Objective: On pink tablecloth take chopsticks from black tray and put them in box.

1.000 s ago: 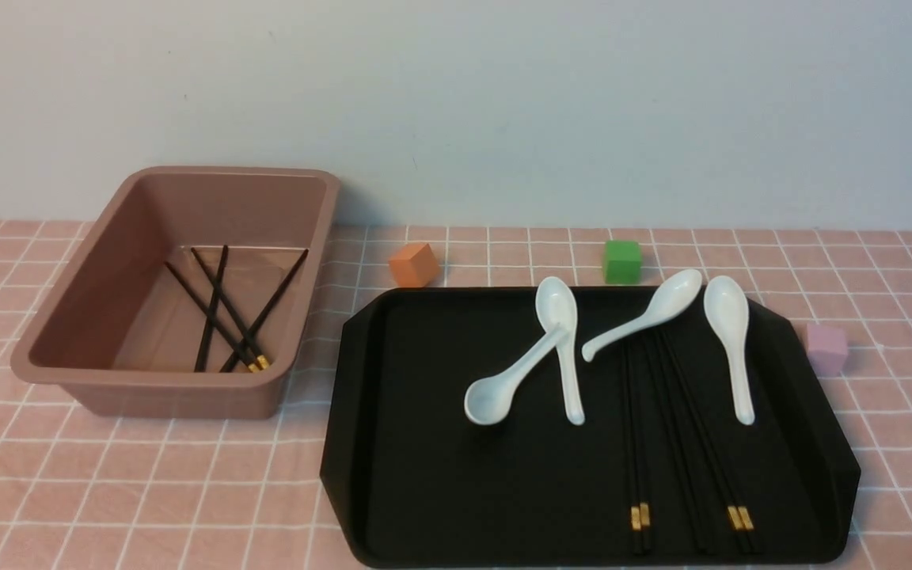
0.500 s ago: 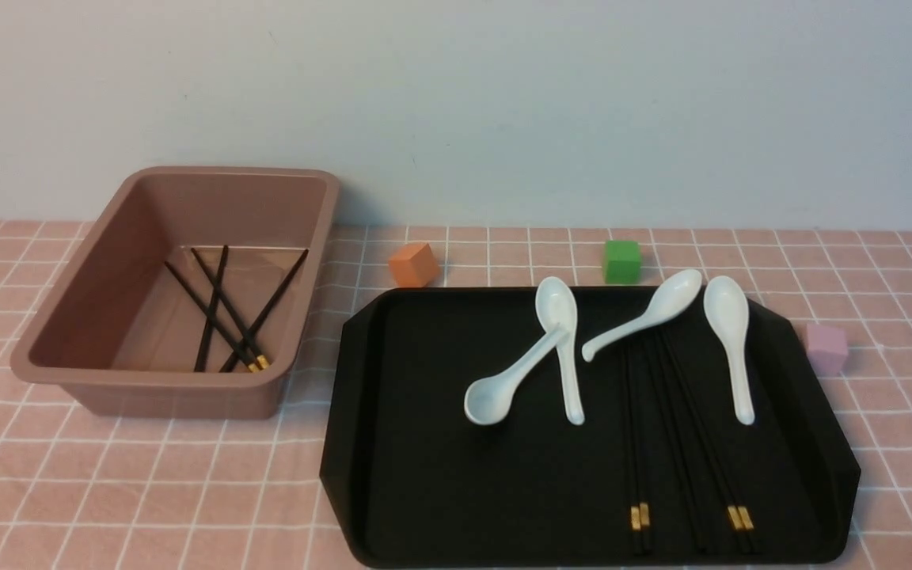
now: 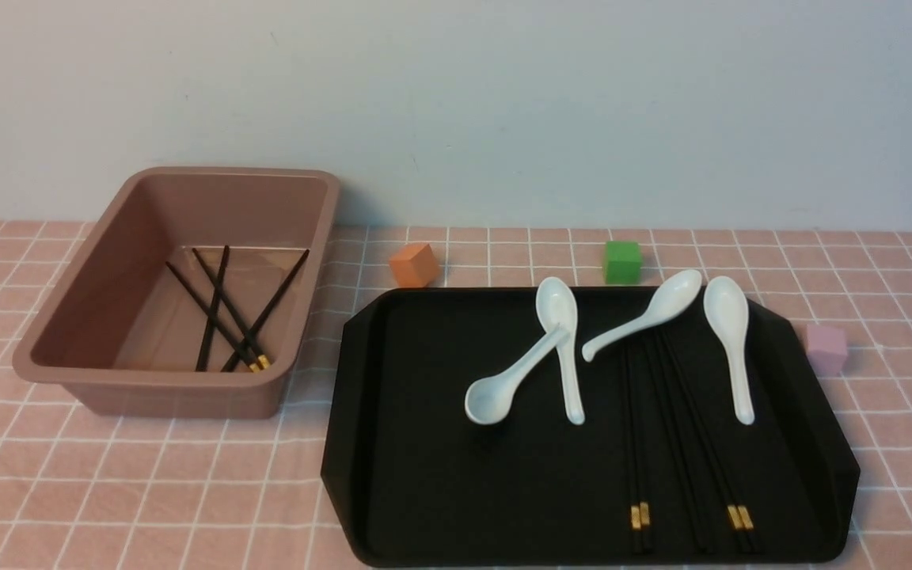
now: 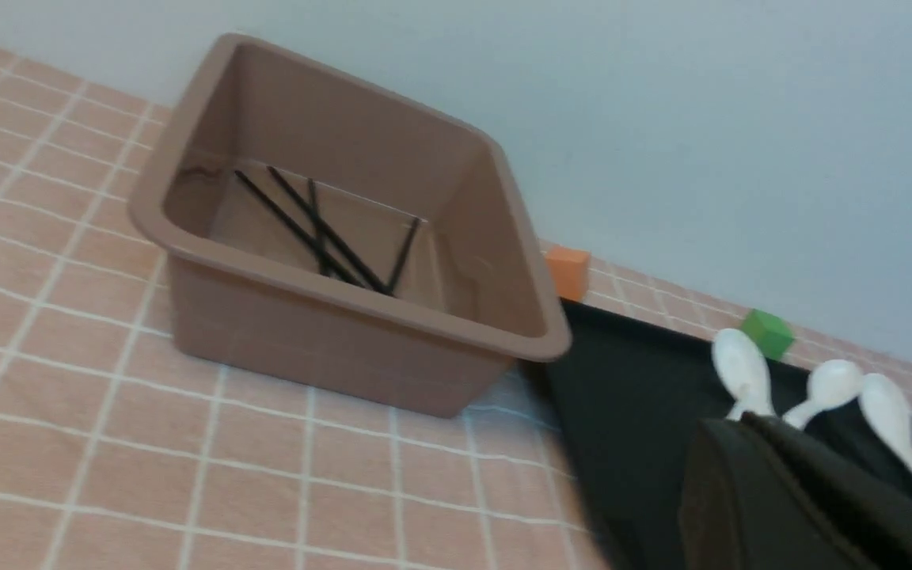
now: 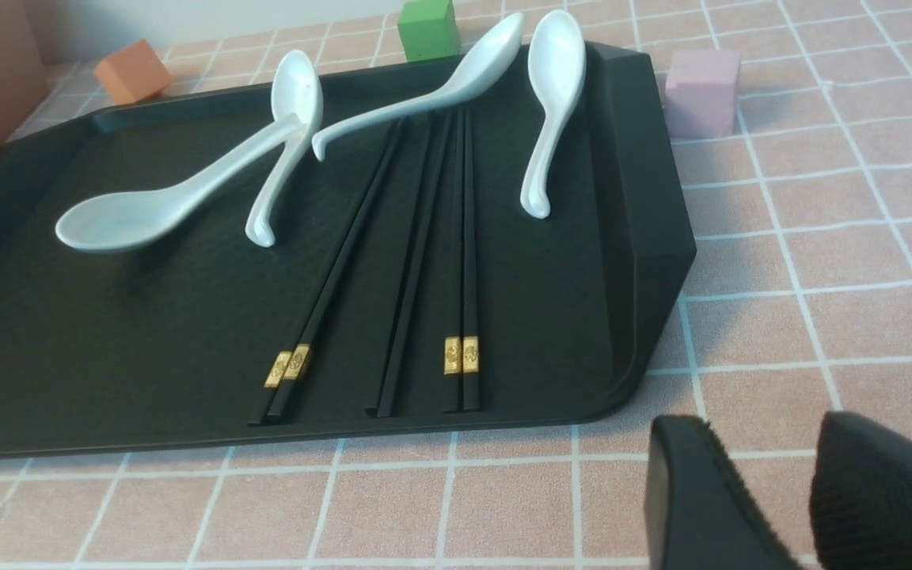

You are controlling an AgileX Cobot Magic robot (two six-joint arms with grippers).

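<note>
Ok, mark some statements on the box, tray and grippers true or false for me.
1. The box holds chopsticks. True.
2. The black tray has been emptied of chopsticks. False: three pairs lie in it.
3. The right gripper is closed on a spoon. False: its fingers stand apart with nothing between them.
4. The left gripper is shut. True.
5. The green cube sits inside the box. False: it is on the pink tablecloth, behind the tray.
</note>
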